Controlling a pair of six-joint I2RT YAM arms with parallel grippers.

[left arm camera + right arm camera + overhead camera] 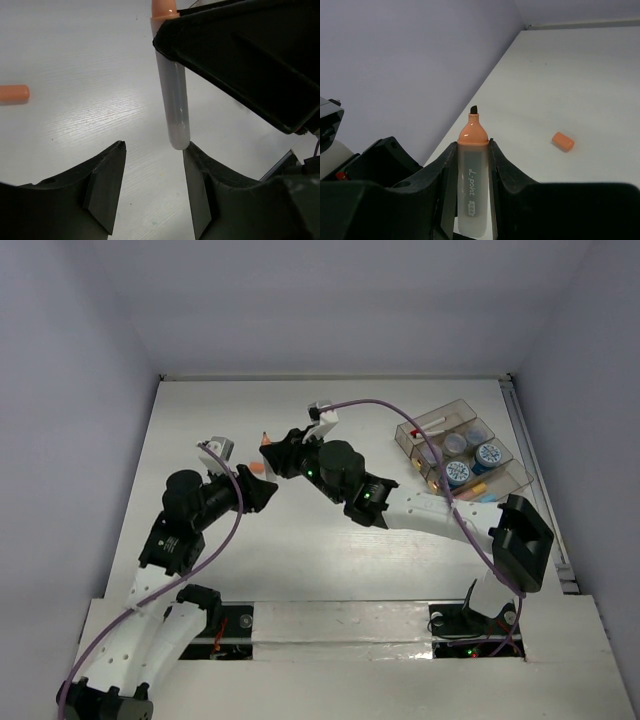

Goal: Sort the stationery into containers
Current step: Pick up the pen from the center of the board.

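My right gripper (pixel 276 454) (pixel 472 146) is shut on an uncapped orange marker (pixel 472 190) with a translucent barrel, held above the table left of centre. Its dark tip points up toward the far left wall. The marker's orange cap (pixel 563 141) (pixel 12 93) lies loose on the table nearby. My left gripper (pixel 262 492) (pixel 153 155) is open and empty just below the marker (pixel 172 85). The barrel's rear end touches the tip of its right finger (pixel 197 185). The clear divided tray (pixel 406 436) stands at the far right and holds blue-lidded jars (pixel 489 454) and some sticks (pixel 480 491).
The side walls stand close on the left and right. A rail (pixel 535 470) runs along the table's right edge just beyond the tray. The right arm's elbow (pixel 523 540) hangs over the near right of the table.
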